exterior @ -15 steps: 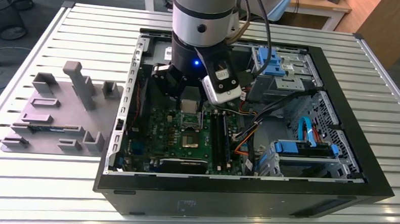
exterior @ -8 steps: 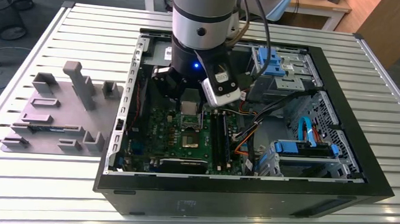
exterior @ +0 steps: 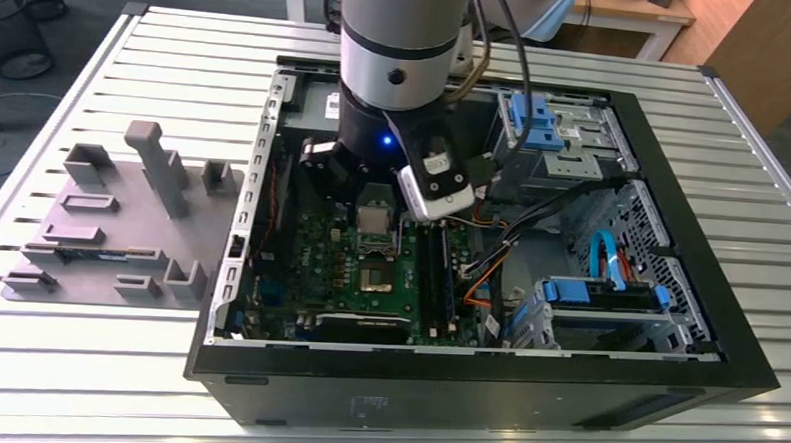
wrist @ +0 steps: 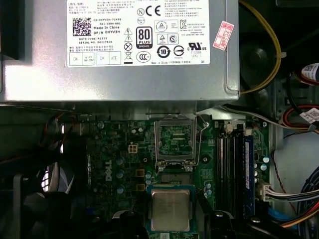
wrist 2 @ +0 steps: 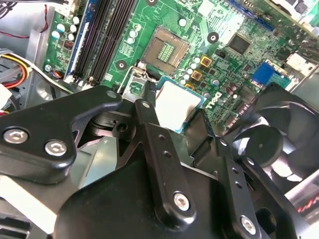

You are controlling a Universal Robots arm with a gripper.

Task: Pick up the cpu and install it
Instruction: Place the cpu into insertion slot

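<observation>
The cpu [wrist 2: 177, 102], a small square chip with a dull silver top, sits between my gripper's [wrist 2: 177, 113] two black fingers [wrist 2: 149, 107], which are shut on its opposite edges. It hangs a little above the green motherboard [wrist 2: 239, 64], just short of the open socket [wrist 2: 167, 50]. In the first wrist view the cpu [wrist: 170, 210] lies below the socket and its raised metal frame [wrist: 174, 142], with my gripper [wrist: 172, 224] around it. In the exterior view my gripper [exterior: 373, 209] reaches down into the open computer case [exterior: 711, 325], over the motherboard [exterior: 353, 280].
A grey power-supply box [wrist: 119, 50] borders the socket. Memory slots [wrist: 234, 169] run alongside, and a black fan [wrist 2: 279, 144] stands close to my fingers. Cables [exterior: 555, 238] and blue drive bays [exterior: 560, 129] occupy the case's other half. A grey parts holder [exterior: 128, 220] lies on the slatted table.
</observation>
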